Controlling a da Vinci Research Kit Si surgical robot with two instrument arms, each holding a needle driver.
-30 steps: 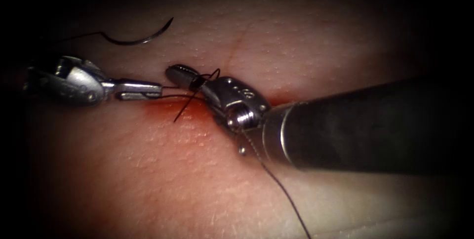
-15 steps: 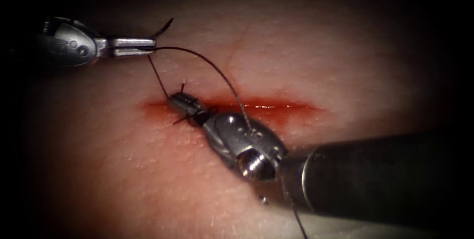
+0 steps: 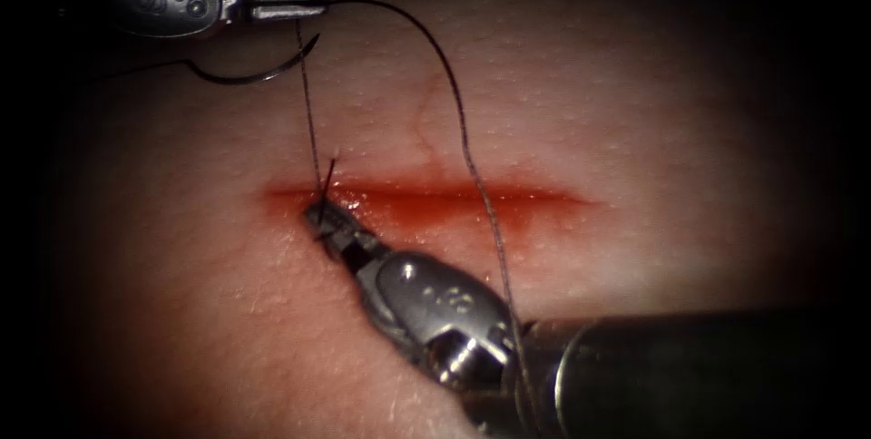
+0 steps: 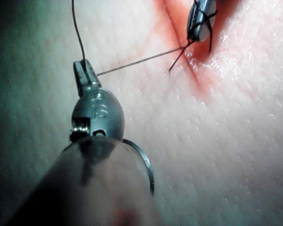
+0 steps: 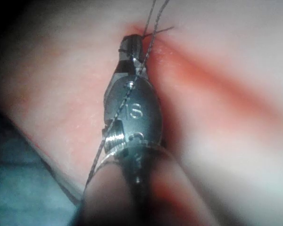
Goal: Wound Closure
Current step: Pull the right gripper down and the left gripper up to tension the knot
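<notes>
My left tool's small silver-grey metal jaws (image 3: 288,3) shine pale against a dull grey wrist stamped with faint letters, and my right tool's narrow steel jaws (image 3: 328,221) show the same silver with dark bands of thread across them. The thin thread (image 3: 467,144) is black. The curved metal needle (image 3: 259,73) reads dark grey. The pale pink, finely dotted tissue (image 3: 590,94) carries a straight cut (image 3: 435,194) filled with glossy red fluid (image 3: 472,206).
</notes>
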